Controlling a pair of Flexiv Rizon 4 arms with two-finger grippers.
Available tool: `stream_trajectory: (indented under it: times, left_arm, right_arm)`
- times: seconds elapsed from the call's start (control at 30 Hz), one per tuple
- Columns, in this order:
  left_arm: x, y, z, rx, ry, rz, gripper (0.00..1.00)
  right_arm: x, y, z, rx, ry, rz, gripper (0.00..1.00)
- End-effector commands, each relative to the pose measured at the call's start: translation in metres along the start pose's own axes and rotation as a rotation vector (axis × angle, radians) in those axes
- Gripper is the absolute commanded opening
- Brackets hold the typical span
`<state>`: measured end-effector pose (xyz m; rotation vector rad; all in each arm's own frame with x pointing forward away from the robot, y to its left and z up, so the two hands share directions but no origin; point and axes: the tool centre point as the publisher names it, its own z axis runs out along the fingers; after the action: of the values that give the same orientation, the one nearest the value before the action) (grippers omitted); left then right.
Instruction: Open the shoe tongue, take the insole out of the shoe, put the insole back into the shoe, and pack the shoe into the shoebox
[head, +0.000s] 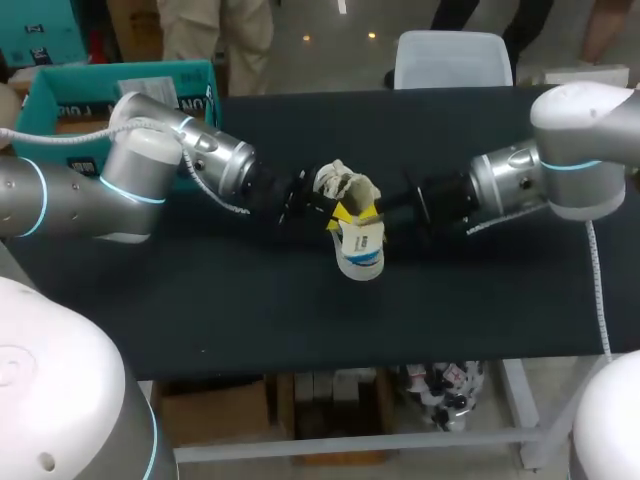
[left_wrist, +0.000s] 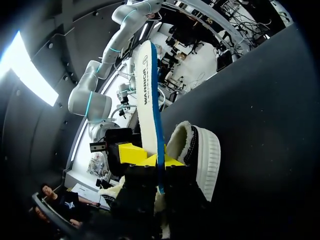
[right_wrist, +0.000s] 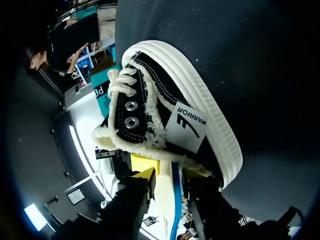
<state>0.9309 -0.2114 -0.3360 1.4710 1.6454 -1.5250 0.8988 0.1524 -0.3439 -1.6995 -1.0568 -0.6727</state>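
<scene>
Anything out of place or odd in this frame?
Only the insole: it stands on edge beside the opening of the tilted shoe, pinched between the yellow tips of the left gripper. That fits the task. Nothing looks spilled or damaged.

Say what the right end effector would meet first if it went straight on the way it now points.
The shoe: it lies directly ahead of the right end effector, very close, perhaps already touching; depth is unclear.
</scene>
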Motion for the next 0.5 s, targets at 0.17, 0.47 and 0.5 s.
stream_trajectory:
  times: [0.17,0.47,0.5]
  left_arm:
    - [0.0022,0.0015,0.0004,-0.002,-0.014,0.002,0.0]
    - [0.0031,-0.0006,0.0017,0.0,-0.019,0.002,0.0]
    - [0.0031,-0.001,0.0015,-0.001,-0.019,0.003,0.0]
  right_arm:
    - [-0.0039,-0.0194,-0.0083,-0.033,0.016,-0.006,0.46]
    - [-0.0068,-0.0211,-0.0123,-0.041,0.023,-0.007,0.3]
    - [-0.0074,-0.0205,-0.0132,-0.042,0.025,-0.006,0.22]
